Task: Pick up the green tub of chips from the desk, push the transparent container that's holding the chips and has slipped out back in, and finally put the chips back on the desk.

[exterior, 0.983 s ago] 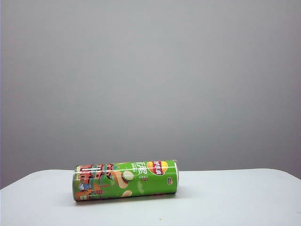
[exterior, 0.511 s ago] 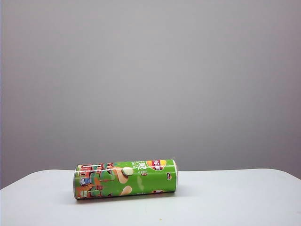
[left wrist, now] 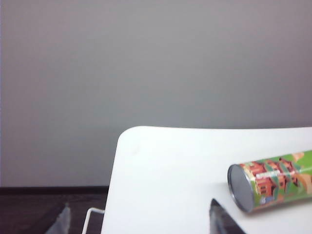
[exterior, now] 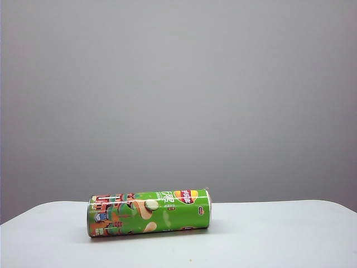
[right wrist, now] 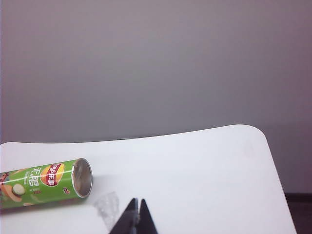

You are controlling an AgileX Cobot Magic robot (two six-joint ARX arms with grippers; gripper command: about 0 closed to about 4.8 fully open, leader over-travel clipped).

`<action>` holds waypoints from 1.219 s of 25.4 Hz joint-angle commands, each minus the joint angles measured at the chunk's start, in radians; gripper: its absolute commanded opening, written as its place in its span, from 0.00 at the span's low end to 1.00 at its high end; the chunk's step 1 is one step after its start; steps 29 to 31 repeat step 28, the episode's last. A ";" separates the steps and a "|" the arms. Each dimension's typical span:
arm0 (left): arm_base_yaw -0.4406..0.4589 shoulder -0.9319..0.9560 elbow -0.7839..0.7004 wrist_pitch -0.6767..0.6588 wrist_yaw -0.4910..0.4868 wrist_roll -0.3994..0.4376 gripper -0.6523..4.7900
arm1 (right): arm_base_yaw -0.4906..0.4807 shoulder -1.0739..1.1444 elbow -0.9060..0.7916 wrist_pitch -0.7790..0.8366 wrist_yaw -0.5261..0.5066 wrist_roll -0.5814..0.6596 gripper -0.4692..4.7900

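Observation:
The green tub of chips (exterior: 149, 213) lies on its side on the white desk (exterior: 279, 234), left of centre in the exterior view, with no gripper in that view. The left wrist view shows its closed grey end (left wrist: 239, 187), near one fingertip (left wrist: 217, 214) of my left gripper (left wrist: 139, 214), which is open and empty over the desk's corner. In the right wrist view the tub's open mouth (right wrist: 82, 177) looks greyish inside. My right gripper (right wrist: 137, 204) is shut and empty, a short way from that mouth. The transparent container and the chips are hidden.
A small crinkled clear plastic piece (right wrist: 108, 206) is on my right gripper. A white frame bar (left wrist: 89, 217) sits below the desk's rounded corner (left wrist: 124, 141), with dark floor (left wrist: 48, 204) beyond. A grey wall stands behind the desk.
The tub's print has turned slightly back and forth, so the tub has rocked a little in place. No gripper appears in the exterior view at any point.

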 commanded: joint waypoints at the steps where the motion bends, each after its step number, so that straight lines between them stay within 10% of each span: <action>1: 0.000 0.000 0.004 -0.020 0.006 0.001 0.67 | 0.001 0.000 -0.006 -0.018 -0.006 -0.001 0.08; 5: 0.000 0.000 0.004 -0.095 0.067 0.017 0.12 | 0.000 0.000 -0.006 -0.053 -0.021 0.009 0.09; 31: 0.000 0.000 0.004 -0.090 0.069 0.020 0.23 | 0.000 0.000 -0.006 -0.105 -0.014 0.008 0.09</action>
